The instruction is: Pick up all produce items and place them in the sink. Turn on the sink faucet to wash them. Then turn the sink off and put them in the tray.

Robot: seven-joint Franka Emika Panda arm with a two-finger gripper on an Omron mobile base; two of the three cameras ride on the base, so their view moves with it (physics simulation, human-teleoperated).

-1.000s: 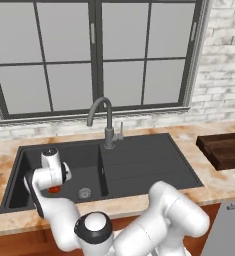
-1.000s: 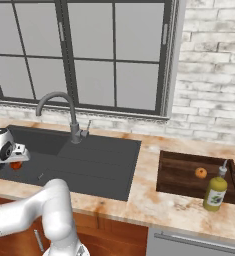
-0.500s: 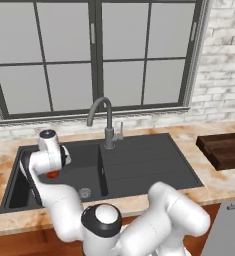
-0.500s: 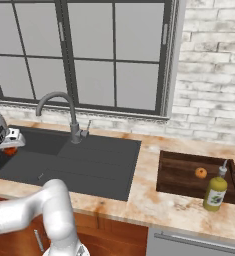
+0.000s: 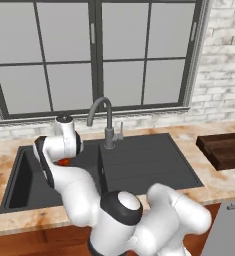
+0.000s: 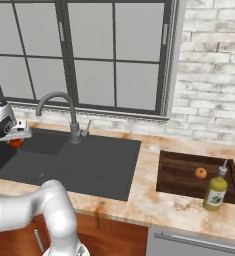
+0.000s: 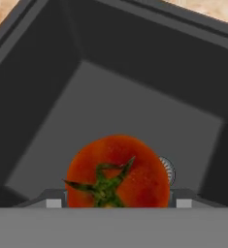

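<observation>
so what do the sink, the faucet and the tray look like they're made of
Sink: dark matte material, possibly composite or stone; flat grey-black with no shine.
Faucet: brushed metal by its look; even grey with a soft sheen.
Tray: dark wood, likely; brown with faint grain streaks and thick low walls.

Matt dark sink (image 5: 149, 165) (tomato (image 7: 118, 172) glossy)

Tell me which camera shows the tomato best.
The hand view: the tomato sits large and centred between the fingers, green stem visible, over the sink basin. In the left base view it is a red sliver under the hand; in the right base view, a small red patch.
</observation>
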